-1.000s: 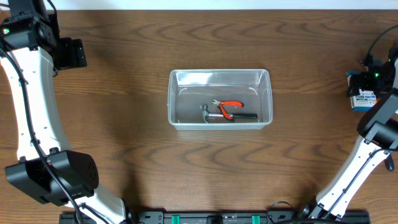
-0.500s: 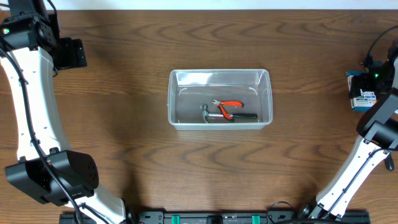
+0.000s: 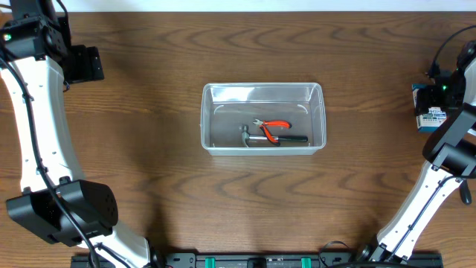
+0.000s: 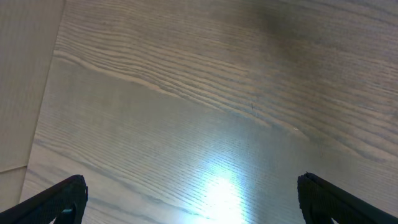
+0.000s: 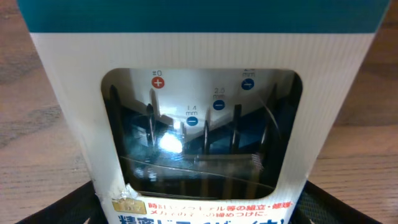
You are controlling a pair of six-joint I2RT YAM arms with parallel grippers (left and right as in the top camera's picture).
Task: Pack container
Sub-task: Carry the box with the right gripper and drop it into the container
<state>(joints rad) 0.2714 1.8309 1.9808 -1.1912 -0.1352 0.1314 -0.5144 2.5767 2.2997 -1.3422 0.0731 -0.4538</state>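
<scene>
Overhead: clear container (image 3: 263,88) at frame centre on the table (image 3: 149,171); orange-handled pliers (image 3: 274,128) and a dark-handled tool (image 3: 256,138) lying inside. Blue-and-white box (image 3: 430,117) at far right edge, well apart from container.
Left wrist: left gripper (image 4: 193,194) spread wide, fingertips in both lower corners, bare table below.
Right wrist: box fills frame. Right gripper (image 5: 199,210) fingers flank its lower corners; can't tell whether pinching or just beside.
</scene>
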